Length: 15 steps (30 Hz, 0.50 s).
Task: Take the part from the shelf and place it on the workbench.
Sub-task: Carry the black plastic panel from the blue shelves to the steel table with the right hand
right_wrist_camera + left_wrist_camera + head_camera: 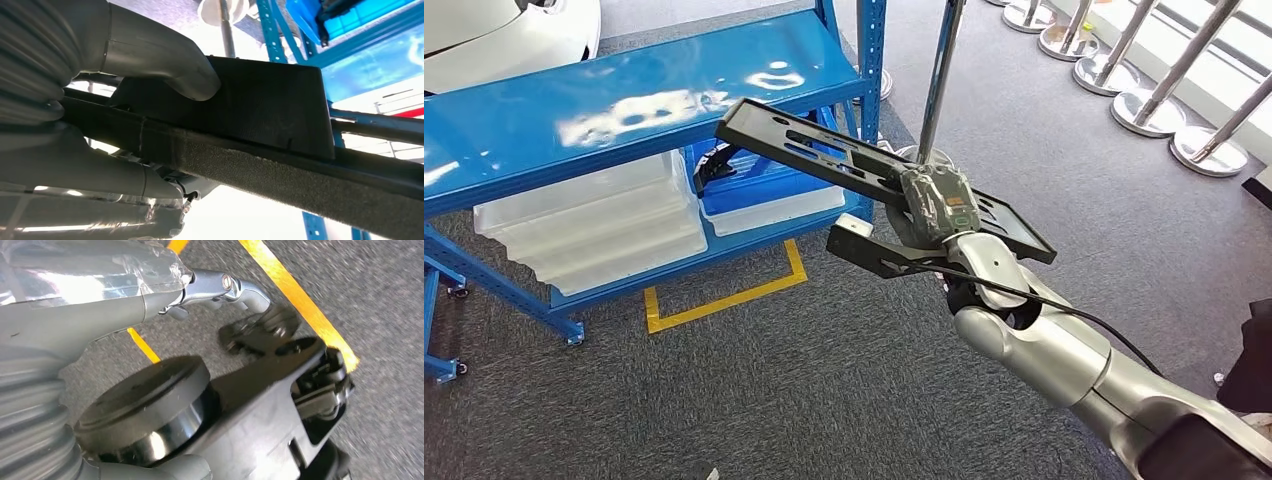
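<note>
the right hand (934, 205) grips the part (819, 150), a long flat black plastic panel with slotted cut-outs and a raised rim, held tilted in the air in front of the blue shelf (574, 110), above grey carpet (824, 380). in the right wrist view its thumb (165, 65) presses on the part's dark textured face (270, 105). the left hand (90, 295) hangs over the carpet; i cannot tell how its fingers lie.
</note>
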Available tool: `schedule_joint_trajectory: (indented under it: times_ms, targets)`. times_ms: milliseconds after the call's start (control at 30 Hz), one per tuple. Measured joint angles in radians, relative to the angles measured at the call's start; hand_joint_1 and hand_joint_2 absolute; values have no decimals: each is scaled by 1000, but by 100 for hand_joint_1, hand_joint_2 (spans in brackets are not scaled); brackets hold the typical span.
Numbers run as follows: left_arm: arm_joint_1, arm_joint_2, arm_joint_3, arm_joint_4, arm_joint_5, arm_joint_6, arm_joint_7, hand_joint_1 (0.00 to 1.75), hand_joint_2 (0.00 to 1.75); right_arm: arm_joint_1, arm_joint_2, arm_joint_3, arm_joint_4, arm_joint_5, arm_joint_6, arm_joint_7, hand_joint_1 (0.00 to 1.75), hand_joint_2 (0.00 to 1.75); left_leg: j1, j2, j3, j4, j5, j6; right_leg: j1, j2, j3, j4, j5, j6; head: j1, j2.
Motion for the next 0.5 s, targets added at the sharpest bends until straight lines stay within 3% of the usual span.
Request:
schedule_joint_trajectory:
  times_ms: [33,100,167,200,233,300,333,367,433,467,500]
  targets:
    - [0,0,0,0,0,0,0,0,175,0,0,0,0,0,0,0,175,175,2,-1,17,9,19,-1,0,6,-16,3,11,2,-2,0]
    - [-1,0,0,0,-2,0,0,0,175,0,0,0,0,0,0,0,175,175,9,-12,96,-66,71,1,0,18,-44,7,33,9,-6,0]
    - [-3,0,0,0,-3,0,0,0,175,-1,1,-1,0,0,-1,0,175,175,11,-39,193,-207,65,6,0,30,-65,8,55,20,-7,0]
    - [-3,0,0,0,-4,0,0,0,175,-1,1,-1,0,1,-2,0,175,175,8,-50,220,-256,54,9,-2,35,-71,5,68,27,-5,0]
    - [-3,0,0,0,-4,0,0,0,175,-2,1,-1,0,1,-2,0,175,175,3,-53,232,-287,47,12,-6,39,-76,1,81,34,-4,0]
    - [-3,0,0,0,-4,0,0,0,175,1,0,-1,1,1,-2,0,175,175,-1,-39,219,-301,70,23,-12,46,-87,-7,97,47,-3,0]
    - [-4,0,0,0,-4,0,0,0,175,2,-1,-1,2,1,-2,0,175,175,0,-30,208,-306,84,32,-13,42,-97,5,76,50,-1,0]
    - [-4,0,0,0,-4,0,0,0,175,4,-1,-1,2,1,-2,0,175,175,0,-21,193,-311,100,41,-13,33,-108,35,34,53,3,0]
    - [-4,1,0,0,-4,0,0,0,175,5,-1,0,3,1,-2,0,175,175,-1,-5,161,-312,127,53,-16,13,-132,152,-82,55,13,0]
    - [-3,1,0,1,-4,0,0,0,175,5,-1,0,3,1,-2,0,175,175,-3,2,144,-311,140,55,-17,9,-140,221,-117,58,17,0]
    - [-3,2,0,1,-4,0,0,0,175,5,-1,0,4,1,-2,0,175,175,-3,9,127,-310,153,54,-17,7,-141,278,-125,60,20,0]
